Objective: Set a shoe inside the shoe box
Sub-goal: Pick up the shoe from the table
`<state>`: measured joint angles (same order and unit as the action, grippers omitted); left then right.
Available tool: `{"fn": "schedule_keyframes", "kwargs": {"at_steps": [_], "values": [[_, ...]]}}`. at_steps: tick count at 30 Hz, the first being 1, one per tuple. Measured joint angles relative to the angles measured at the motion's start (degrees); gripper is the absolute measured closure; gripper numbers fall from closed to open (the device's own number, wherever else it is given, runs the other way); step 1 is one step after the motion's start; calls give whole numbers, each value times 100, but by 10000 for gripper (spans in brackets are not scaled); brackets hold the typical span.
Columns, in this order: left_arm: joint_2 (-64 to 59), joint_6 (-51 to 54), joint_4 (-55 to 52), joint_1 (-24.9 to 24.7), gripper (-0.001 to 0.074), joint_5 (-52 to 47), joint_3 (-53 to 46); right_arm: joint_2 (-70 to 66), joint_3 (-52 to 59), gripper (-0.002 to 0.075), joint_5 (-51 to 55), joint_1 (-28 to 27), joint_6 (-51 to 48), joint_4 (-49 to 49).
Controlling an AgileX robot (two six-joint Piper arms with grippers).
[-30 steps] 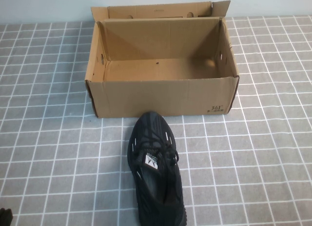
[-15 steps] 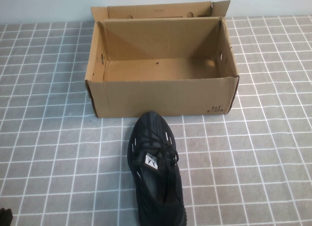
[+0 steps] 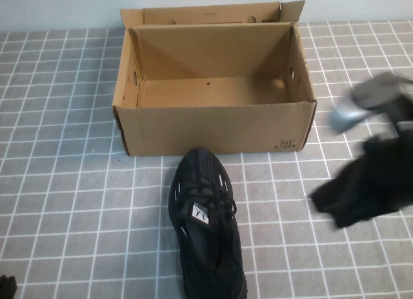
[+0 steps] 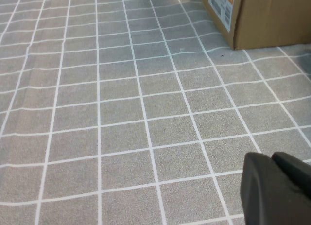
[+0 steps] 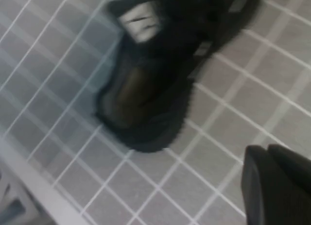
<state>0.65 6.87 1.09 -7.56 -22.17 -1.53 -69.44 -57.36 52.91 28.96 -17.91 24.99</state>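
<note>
From the high view, the shoe [image 3: 207, 225] is lying on the worktop [image 3: 64, 183] to the left of the blurred right pincer [image 3: 361, 195], nothing between them. The box [image 3: 213, 128] is standing open just beyond the toe; the shoe's long axis is pointing at it. The left pincer [image 3: 6, 287] is sitting at the near left corner.

In the left wrist view, the left pincer [image 4: 277, 191] is looking pressed together, the box [image 4: 262, 16] well ahead.

In the right wrist view, the right pincer [image 5: 279, 186] is hovering near the shoe [image 5: 160, 74]; it is shut.
</note>
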Motion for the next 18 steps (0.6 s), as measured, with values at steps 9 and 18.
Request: {"fn": "schedule_keyframes", "kwargs": {"at_steps": [9,18], "values": [[0,0,0,0,736,0,0,-1496,-1224,704,201,1987,-330,-1048],[0,0,0,0,736,0,0,-2410,-1925,324,-3,2283,-619,-1505]]}}
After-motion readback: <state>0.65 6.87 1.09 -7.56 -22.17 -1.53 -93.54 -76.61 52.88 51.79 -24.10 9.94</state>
